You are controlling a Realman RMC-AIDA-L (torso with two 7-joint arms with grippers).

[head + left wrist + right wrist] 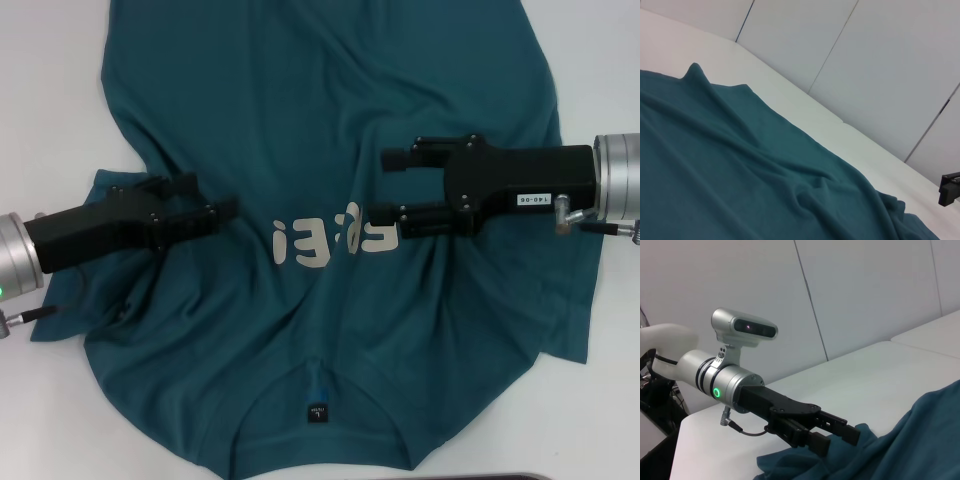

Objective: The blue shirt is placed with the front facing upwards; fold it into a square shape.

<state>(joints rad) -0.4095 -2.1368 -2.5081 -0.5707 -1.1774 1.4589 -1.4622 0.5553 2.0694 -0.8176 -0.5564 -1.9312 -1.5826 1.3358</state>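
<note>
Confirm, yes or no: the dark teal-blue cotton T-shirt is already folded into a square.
No. In the head view the dark teal-blue cotton T-shirt still lies spread open, its pale chest lettering and round collar both showing.

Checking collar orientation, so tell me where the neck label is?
In the head view the neck label sits inside the shirt's collar at the near edge, centred, below the lettering and between both grippers.

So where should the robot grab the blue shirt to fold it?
Probably the two short sleeves, each from its own outer side. The blue shirt lies flat with sleeves poking out, the left hand and the open right hand already nearby.
</note>
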